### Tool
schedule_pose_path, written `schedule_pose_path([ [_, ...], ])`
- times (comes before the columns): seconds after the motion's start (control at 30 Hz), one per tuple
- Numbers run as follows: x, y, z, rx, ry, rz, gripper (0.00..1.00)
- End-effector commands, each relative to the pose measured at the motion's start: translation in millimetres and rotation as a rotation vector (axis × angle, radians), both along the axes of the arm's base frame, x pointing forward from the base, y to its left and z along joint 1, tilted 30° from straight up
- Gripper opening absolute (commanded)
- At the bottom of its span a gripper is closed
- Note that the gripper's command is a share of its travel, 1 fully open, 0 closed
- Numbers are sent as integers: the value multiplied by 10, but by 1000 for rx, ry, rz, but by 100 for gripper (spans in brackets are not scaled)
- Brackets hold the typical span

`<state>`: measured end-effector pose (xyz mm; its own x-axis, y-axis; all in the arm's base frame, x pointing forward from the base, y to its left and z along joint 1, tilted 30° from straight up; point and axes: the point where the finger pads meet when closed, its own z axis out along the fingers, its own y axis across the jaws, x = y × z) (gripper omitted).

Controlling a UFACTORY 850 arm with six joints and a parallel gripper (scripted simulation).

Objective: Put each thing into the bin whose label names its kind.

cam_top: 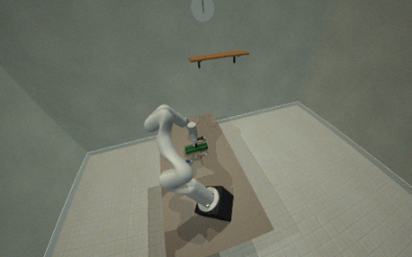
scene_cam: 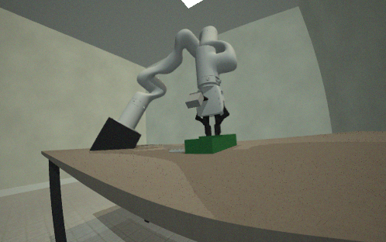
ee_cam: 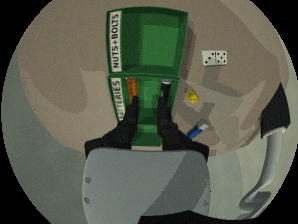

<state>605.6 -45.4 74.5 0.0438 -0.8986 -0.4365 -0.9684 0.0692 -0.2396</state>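
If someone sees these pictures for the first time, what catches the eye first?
The white arm bending down over two green bins on the table. In the wrist view, its dark fingers stand parted over the nearer bin, an orange thing inside it.

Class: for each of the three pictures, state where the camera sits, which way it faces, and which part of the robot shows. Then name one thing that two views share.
Top: high in the room, looking down at the table; the whole arm and its black base show.
Exterior: low beside the table edge, looking across it; the arm and gripper show above the green bins.
Wrist: on the arm, looking down; the dark fingers show, parted over the nearer bin.
Shared: the green bins appear in all three.
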Motion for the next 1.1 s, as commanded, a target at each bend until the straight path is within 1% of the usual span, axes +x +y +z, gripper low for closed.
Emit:
schedule_pose_path([
  [0.0,-7,-28,55,0,-1,0,28],
  [0.43,-43,-92,182,0,-1,0,28],
  [0.47,-55,-113,225,0,-1,0,28],
  [0.77,-57,-113,225,0,-1,0,28],
  [0.8,-139,-106,217,-13,-23,43,30],
  [0.87,-305,-91,200,-37,-66,130,30],
  [1.07,-801,-45,150,-79,-125,278,30],
])
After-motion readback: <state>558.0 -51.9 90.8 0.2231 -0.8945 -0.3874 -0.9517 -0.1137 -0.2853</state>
